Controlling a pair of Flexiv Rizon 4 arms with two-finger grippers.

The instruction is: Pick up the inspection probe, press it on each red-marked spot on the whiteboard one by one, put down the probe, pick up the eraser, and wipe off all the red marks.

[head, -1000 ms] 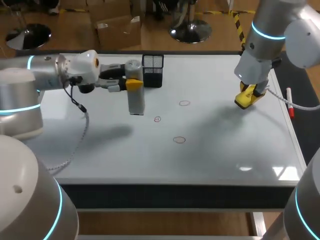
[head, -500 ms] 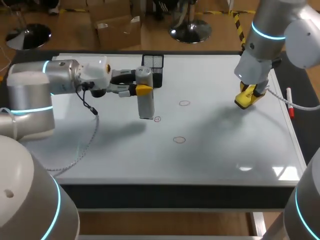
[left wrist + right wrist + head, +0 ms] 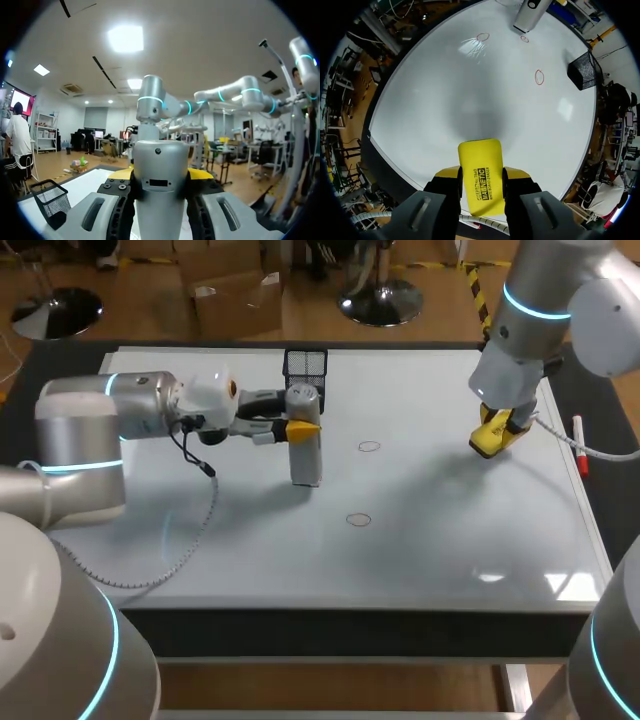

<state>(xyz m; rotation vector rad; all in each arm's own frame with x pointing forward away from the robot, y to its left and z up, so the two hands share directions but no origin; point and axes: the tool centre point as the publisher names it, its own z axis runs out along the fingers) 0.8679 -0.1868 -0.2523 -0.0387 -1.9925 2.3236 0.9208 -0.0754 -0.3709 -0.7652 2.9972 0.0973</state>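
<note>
Over the last second my left arm carried the probe (image 3: 305, 458) sideways across the whiteboard (image 3: 430, 550), away from its left part and toward the middle. The left gripper (image 3: 300, 426) had its fingers pinching the probe's upper body from both sides, and the grey cylinder hung upright below them. A second ago the small red mark (image 3: 524, 39) lay open to the head camera, off to the probe's right. In the head view the probe's lower end now stood over that place and hid it. From the right wrist camera the mark showed just beside the probe's tip, so I could not tell whether the tip was already pressing on the board or hovering just above it.

The two red rings, the far ring (image 3: 369, 447) and the near ring (image 3: 358, 520), lay uncovered and well apart from the probe. I judged this to be the approach to the first press, with both rings left to visit afterwards.

My right arm had not moved. The right gripper (image 3: 480, 182) held its place above the board's right side, its fingers clamped on the yellow eraser (image 3: 477, 160). That meant the wiping could begin without a separate pick-up, once the probe went down on the bench.
</note>
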